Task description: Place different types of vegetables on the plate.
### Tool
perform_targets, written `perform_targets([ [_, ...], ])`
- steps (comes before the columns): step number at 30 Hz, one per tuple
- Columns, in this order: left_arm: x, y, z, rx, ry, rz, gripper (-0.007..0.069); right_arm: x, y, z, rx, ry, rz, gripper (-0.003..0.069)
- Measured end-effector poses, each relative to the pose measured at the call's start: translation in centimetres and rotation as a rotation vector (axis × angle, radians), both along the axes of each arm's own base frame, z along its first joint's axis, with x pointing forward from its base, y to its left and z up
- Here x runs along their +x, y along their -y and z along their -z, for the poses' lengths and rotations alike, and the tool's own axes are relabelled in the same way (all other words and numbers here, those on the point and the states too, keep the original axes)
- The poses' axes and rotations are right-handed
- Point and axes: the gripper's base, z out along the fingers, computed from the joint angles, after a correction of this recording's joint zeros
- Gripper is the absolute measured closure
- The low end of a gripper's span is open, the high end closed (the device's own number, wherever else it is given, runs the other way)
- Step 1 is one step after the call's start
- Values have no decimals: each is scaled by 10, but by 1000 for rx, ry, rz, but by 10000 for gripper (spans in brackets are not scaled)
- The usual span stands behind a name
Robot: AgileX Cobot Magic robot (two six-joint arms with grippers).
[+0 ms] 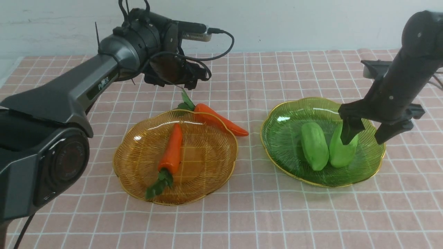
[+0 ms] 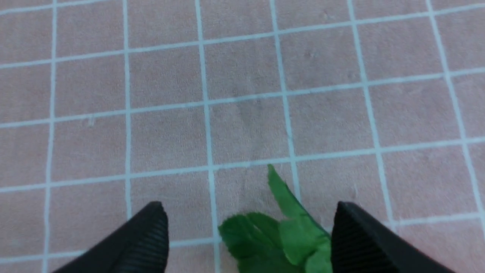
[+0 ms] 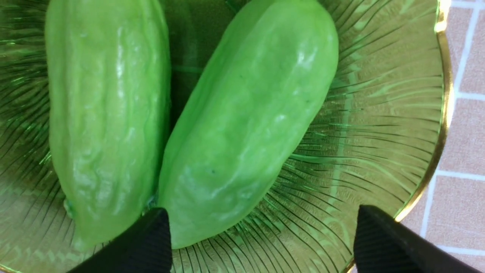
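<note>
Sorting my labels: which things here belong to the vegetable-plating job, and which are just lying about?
Job: orange plate, carrot in it, carrot behind it, green plate, left gourd, right gourd.
Lying about: checked cloth.

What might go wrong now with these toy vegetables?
The right hand is open close to a light-green ridged plastic gourd in the green glass plate; a finger could knock it when the arm moves.
</note>
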Motion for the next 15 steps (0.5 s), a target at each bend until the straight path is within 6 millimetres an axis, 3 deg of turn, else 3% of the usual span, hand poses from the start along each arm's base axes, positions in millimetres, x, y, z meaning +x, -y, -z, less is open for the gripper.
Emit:
perform_targets([
  [11, 14, 6, 41, -113, -53, -26, 100, 0, 0, 0, -1, -1, -1, 69],
  [13, 13, 10, 47, -165, -83, -35, 137, 0, 0, 0, -2, -1, -10, 69],
  [15, 13, 11, 49, -180, -91, -38, 241, 0, 0, 0, -2, 0, -16, 69],
])
